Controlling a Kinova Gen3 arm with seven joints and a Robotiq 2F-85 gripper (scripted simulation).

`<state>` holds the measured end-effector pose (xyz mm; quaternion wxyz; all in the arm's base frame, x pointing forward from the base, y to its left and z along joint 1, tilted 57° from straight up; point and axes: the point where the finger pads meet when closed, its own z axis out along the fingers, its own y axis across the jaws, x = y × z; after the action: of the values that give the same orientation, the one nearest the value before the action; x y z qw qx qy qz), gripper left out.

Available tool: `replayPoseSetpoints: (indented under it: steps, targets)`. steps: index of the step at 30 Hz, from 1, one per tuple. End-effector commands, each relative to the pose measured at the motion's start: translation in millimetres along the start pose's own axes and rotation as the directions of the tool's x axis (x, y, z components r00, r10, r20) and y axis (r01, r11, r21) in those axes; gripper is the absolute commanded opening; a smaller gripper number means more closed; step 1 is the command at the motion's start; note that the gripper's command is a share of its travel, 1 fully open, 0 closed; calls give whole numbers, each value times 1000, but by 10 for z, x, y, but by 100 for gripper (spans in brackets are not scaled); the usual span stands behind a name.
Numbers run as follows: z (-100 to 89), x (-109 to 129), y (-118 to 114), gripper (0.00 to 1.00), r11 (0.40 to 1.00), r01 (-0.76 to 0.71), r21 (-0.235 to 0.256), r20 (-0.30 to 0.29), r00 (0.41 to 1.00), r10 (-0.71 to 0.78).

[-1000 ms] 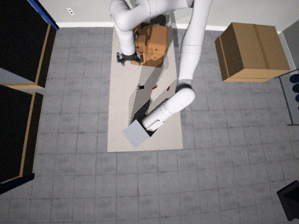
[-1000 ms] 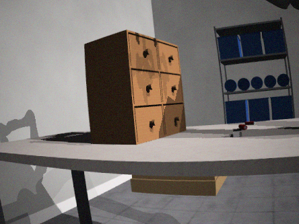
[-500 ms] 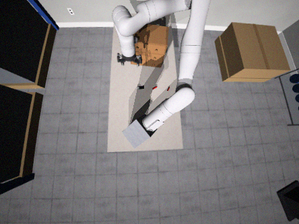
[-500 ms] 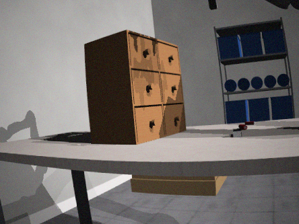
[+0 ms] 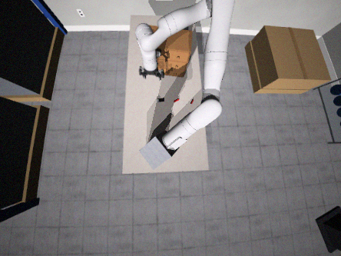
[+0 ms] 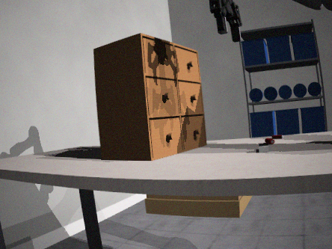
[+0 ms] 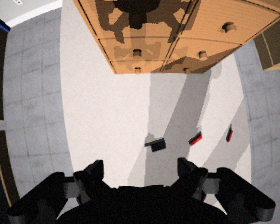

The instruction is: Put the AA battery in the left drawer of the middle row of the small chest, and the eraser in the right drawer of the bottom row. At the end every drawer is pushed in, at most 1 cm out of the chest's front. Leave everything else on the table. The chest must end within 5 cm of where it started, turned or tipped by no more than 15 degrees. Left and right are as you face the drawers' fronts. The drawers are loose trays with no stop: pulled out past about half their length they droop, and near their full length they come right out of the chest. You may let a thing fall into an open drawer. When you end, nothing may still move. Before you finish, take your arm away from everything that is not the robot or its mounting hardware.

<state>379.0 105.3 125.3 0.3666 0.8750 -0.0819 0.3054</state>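
Note:
The small wooden chest (image 5: pixel 174 53) stands at the far end of the table, with six drawers in three rows of two, each with a dark knob. In the side view (image 6: pixel 149 96) every drawer front looks flush. My gripper (image 5: pixel 151 73) (image 6: pixel 226 18) is open and empty. It hangs high above the table in front of the chest's drawer side. In the wrist view the chest (image 7: pixel 169 22) is ahead of my fingers. A small dark block (image 7: pixel 156 145) and two small red items (image 7: pixel 195 138) (image 7: pixel 229 133) lie on the table mid-way (image 5: pixel 177 100). I cannot tell which is the battery or the eraser.
The arm's grey base block (image 5: pixel 155 154) sits at the table's near end. A large cardboard box (image 5: pixel 288 59) stands off the table to the right. A shelf rack with blue items (image 6: pixel 284 84) is behind. Dark cabinets (image 5: pixel 23 59) stand to the left.

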Motion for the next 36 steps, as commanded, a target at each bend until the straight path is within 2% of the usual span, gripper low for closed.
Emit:
replayPoseSetpoints:
  steps: [1,20,36]
  targets:
    - [0,0,-3,100,1000,0,0,-2,1000,0]
    - [42,33,-3,100,1000,0,0,-52,999,0]
    - [147,116,-4,100,1000,0,0,-179,984,0]
